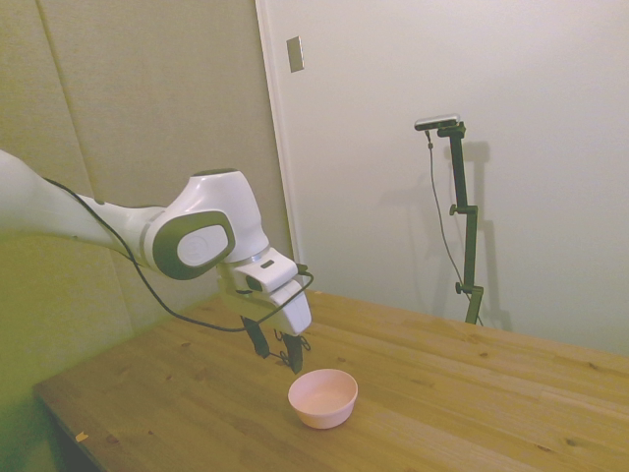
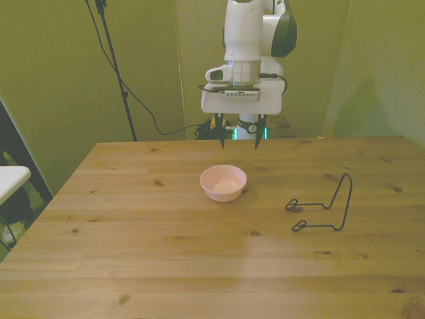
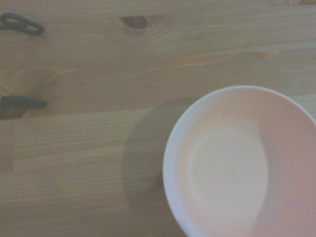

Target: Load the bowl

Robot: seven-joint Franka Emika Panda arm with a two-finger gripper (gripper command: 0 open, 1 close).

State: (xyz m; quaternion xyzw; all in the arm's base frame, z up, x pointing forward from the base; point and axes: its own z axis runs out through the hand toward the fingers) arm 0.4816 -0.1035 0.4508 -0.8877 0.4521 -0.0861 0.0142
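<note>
Hanging above the wooden table (image 2: pixel 166 266), the claw (image 2: pixel 238 139) has its two dark fingers spread apart and pointing down, with nothing between them. The pink bowl (image 2: pixel 224 182) sits upright on the table in front of and below the fingertips, a clear gap of air between them. In the front view the bowl lies slightly toward the front view's left of the midpoint between the fingers. In the side view the claw (image 1: pixel 278 348) hangs just beside the bowl (image 1: pixel 322 397), on the arm's side of it and higher up.

The front view shows the black wire stand (image 2: pixel 323 207) well apart from the bowl, toward the front view's right, its loop rising from two feet that rest on the wood. The side view hides most of that stand behind the claw and wrist; only a scrap of dark wire shows near the fingertips. That view does show how far off the table the fingers are, which the front view leaves hard to judge.

The wrist view looks down into the bowl (image 3: pixel 237 163), whose inside is plain and holds nothing; its rim is cut off by the picture's edge on two sides. Two small dark wire ends (image 3: pixel 19 23) show at another edge, blurred, and a faint round shadow lies on the wood beside the bowl.
</note>
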